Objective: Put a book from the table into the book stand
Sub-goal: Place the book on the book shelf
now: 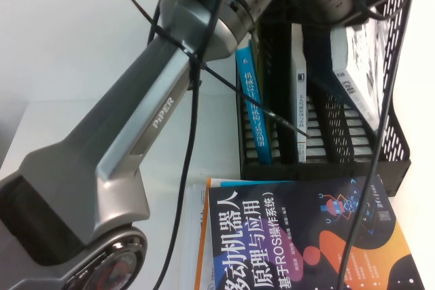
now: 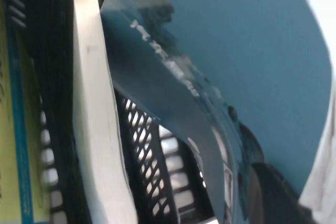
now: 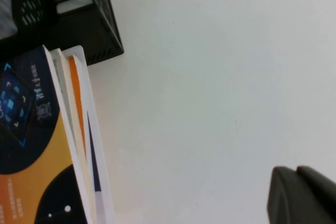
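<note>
The left hand is over the book stand and grips the book, tilted in a slot. The right hand is above the bare surface; it is closed and empty.

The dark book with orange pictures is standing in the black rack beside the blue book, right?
Not quite. The high view shows the dark book lying flat on the table in front of the black rack; the blue book stands in it. The left gripper is over the rack, the right gripper over bare table.
</note>
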Robot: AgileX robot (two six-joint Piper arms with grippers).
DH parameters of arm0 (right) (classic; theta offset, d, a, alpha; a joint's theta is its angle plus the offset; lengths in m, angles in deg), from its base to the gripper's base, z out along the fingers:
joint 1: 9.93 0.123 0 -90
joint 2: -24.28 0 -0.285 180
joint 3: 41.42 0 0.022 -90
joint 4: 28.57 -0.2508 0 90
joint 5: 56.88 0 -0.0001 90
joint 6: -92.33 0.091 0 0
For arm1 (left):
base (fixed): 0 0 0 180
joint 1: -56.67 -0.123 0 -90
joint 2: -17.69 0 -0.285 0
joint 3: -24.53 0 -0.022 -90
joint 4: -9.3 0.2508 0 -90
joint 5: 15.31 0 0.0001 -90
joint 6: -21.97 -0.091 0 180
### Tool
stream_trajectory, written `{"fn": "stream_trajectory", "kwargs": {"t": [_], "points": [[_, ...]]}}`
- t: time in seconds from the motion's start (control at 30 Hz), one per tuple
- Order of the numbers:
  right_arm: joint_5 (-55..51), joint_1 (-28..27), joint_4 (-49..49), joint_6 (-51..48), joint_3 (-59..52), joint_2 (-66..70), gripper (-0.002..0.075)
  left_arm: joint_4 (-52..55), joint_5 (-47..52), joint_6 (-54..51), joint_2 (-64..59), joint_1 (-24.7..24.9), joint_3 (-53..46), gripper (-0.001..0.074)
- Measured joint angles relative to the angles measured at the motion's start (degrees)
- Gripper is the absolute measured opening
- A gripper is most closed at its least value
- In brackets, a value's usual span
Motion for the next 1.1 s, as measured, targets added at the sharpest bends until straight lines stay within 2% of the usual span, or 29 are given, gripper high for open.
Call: {"fn": "stream_trajectory", "kwargs": {"t": [0.37,0.87,1.1], "points": [[2.6,0.0,-1.8,0.0,0.0,0.0,-0.0003,3.1,-1.9,0.0,2.8,0.0,1.7,0.0117],[3.0,0.0,-5.1,-2.9,0.0,0.0,-0.0003,-3.7,-5.4,-3.5,6.1,0.0,2.2,0.0117],[2.8,0.0,-5.2,-3.0,0.0,0.0,-0.0003,-3.5,-7.3,-4.7,8.5,0.0,2.9,0.0117]]}}
